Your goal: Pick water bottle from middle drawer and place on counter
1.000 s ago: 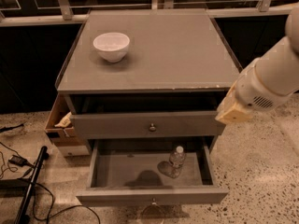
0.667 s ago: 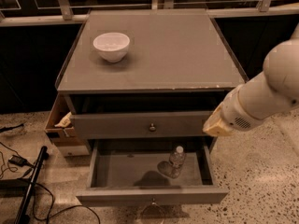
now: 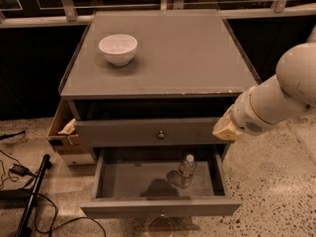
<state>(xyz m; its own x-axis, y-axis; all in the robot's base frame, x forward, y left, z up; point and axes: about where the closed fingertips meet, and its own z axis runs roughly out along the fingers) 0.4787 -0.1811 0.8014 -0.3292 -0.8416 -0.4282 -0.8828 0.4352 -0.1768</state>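
Note:
The water bottle (image 3: 186, 169) stands upright, white cap up, on the floor of the open middle drawer (image 3: 128, 184), right of centre. The drawer is pulled out toward me below a closed drawer front with a knob (image 3: 161, 135). The counter (image 3: 168, 58) is the flat grey cabinet top. My white arm (image 3: 276, 100) reaches in from the right. Its tan gripper (image 3: 223, 128) sits at the cabinet's right front corner, beside the closed drawer front, above and to the right of the bottle and apart from it.
A white bowl (image 3: 118, 48) stands on the counter's back left. A brown cardboard box (image 3: 63, 132) sits against the cabinet's left side. A black pole (image 3: 32, 196) and cables (image 3: 10, 169) lie on the speckled floor at left. A dark railing runs behind.
My arm has swung left and down, bringing the gripper from beside the counter's right edge to the cabinet's right front corner. The bottle and drawer have not moved.

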